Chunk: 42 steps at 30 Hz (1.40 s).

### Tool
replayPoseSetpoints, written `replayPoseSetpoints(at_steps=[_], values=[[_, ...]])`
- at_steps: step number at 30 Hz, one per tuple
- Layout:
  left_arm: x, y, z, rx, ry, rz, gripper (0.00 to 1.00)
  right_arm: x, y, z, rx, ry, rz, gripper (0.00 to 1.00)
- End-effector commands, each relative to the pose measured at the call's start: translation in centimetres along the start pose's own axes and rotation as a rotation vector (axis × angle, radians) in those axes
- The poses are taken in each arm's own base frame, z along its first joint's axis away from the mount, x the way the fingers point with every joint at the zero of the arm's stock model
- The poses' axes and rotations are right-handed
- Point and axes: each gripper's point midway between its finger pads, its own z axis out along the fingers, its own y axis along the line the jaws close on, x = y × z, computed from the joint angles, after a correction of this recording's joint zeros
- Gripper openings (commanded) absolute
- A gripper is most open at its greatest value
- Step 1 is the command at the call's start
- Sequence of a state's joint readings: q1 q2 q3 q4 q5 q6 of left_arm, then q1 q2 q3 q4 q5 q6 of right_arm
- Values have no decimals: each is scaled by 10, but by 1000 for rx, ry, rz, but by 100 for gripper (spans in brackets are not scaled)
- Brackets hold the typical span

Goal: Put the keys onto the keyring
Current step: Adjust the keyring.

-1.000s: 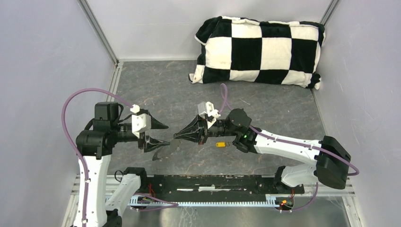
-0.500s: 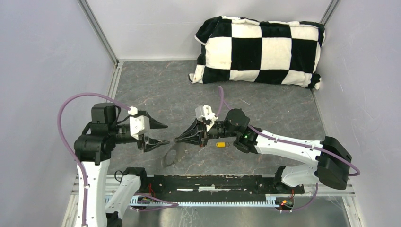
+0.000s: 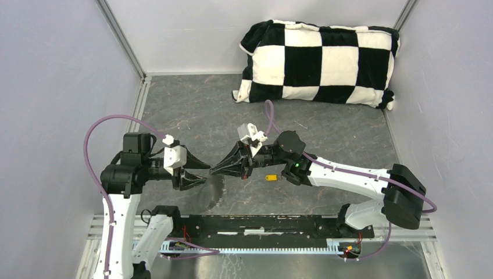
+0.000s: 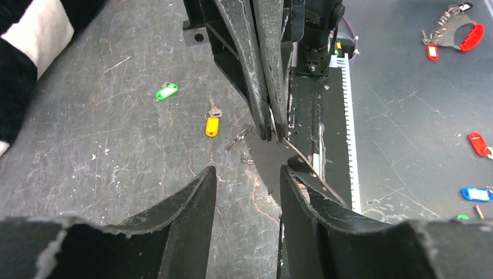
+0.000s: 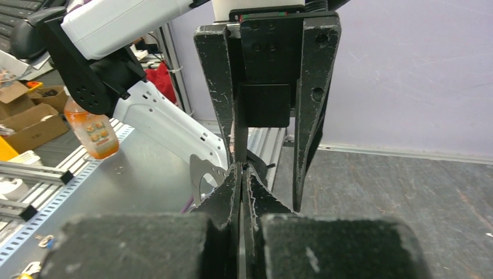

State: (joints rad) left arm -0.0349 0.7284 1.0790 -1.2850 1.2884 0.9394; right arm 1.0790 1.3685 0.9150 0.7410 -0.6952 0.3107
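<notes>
My right gripper (image 3: 213,169) points left above the floor, shut on the thin, flat metal keyring (image 4: 302,160). The keyring (image 3: 211,193) hangs from its tip as a faint grey loop. My left gripper (image 3: 206,174) faces it tip to tip, open, its jaws (image 4: 247,168) just below the right gripper (image 4: 272,135). The keyring runs past the outer tip of the left gripper's right finger, not between the jaws. The yellow-headed key (image 4: 213,123) (image 3: 271,178) and the green-headed key (image 4: 166,91) lie on the floor beyond. In the right wrist view the right gripper (image 5: 242,168) is pressed together.
A black-and-white checked pillow (image 3: 317,61) lies at the back right. A black rail (image 3: 261,224) runs along the near edge. Small metal bits (image 4: 239,138) lie near the yellow key. Coloured tags (image 4: 478,142) and an orange bottle (image 5: 96,131) are off the mat.
My left gripper has barely moved, and its jaws have narrowed. The right gripper has shifted slightly left with the keyring hanging from it.
</notes>
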Motion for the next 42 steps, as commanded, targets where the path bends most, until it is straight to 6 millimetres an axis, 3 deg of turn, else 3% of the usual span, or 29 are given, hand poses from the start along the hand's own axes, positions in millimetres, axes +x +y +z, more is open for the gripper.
replayPoseSetpoints(at_steps=[1, 8, 24, 30, 36, 40, 42], values=[[-15, -10, 3, 68, -91, -13, 51, -31, 2, 13, -34, -72, -41, 1], [-19, -10, 2, 45, -97, -6, 51, -21, -9, 24, 9, -11, -68, 1], [-8, 7, -4, -104, -13, 28, 42, -25, -8, 14, 51, -10, -109, 1], [5, 19, -15, -241, 68, 105, 60, -29, -9, 8, 86, -7, -119, 1], [-15, 28, -22, -357, 6, 158, 71, -24, -10, 4, 100, 10, -112, 0], [-30, 23, -21, -350, -53, 164, 73, -24, -11, 5, 102, 12, -110, 0], [-33, 15, -18, -308, -74, 149, 65, -25, -11, 5, 101, 9, -112, 0]])
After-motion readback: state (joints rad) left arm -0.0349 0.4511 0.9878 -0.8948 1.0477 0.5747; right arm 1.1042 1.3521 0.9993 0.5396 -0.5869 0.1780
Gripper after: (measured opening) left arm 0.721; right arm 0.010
